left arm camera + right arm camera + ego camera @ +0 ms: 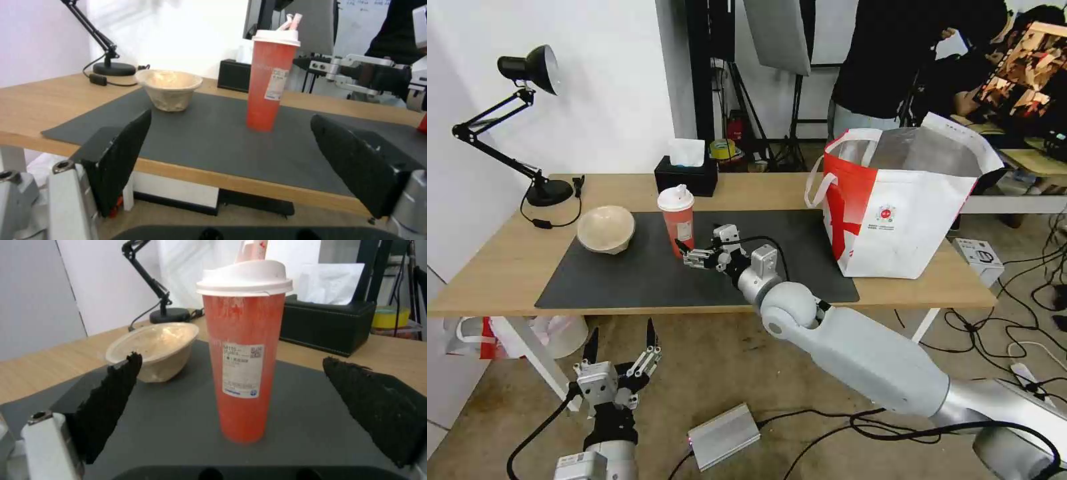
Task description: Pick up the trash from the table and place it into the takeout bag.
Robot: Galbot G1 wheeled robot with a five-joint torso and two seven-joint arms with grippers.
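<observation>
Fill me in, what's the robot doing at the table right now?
The right pincer is open beside the red cup, which stands upright on the dark mat, not yet gripped. The beige pulp bowl sits on the mat to the cup's left. The takeout bag stands open at the table's right end. The left pincer is open in front of the table edge, above table height.

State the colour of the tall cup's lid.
White, on the red cup; its lid shows best in the right wrist view.

My head camera looks forward and down over the whole counter [487, 273]. The left wrist camera sits just above and in front of the counter's near edge, facing across it. The right wrist camera hangs just above the mat, very near the red cup [244, 350] (both wrist views share it and the beige bowl [169, 88]).
</observation>
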